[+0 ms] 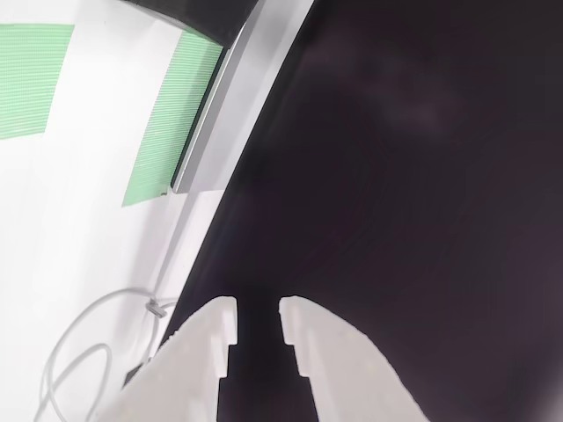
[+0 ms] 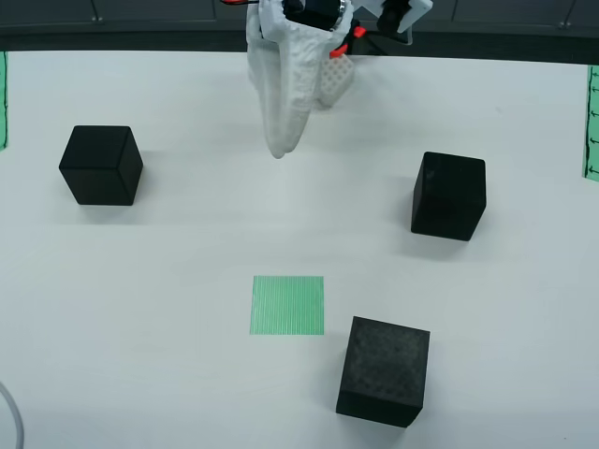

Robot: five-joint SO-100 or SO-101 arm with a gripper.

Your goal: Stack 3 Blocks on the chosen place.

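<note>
Three black blocks sit apart on the white table in the overhead view: one at the left (image 2: pixel 101 165), one at the right (image 2: pixel 449 195), and one at the front (image 2: pixel 385 370), just right of the chosen place. The chosen place (image 2: pixel 287 305) is a green striped square with nothing on it. My white gripper (image 2: pixel 281 150) hangs from the back of the table, pointing down between the left and right blocks, well behind the green square. In the wrist view my gripper (image 1: pixel 259 318) is open by a narrow gap, with nothing between its fingers.
A large black panel (image 1: pixel 405 193) takes up the right of the wrist view, with a grey rail (image 1: pixel 230 114) along its edge. Green striped strips (image 1: pixel 171 114) (image 2: pixel 591 122) lie at the table's sides. A grey cable (image 1: pixel 79 352) loops near the gripper.
</note>
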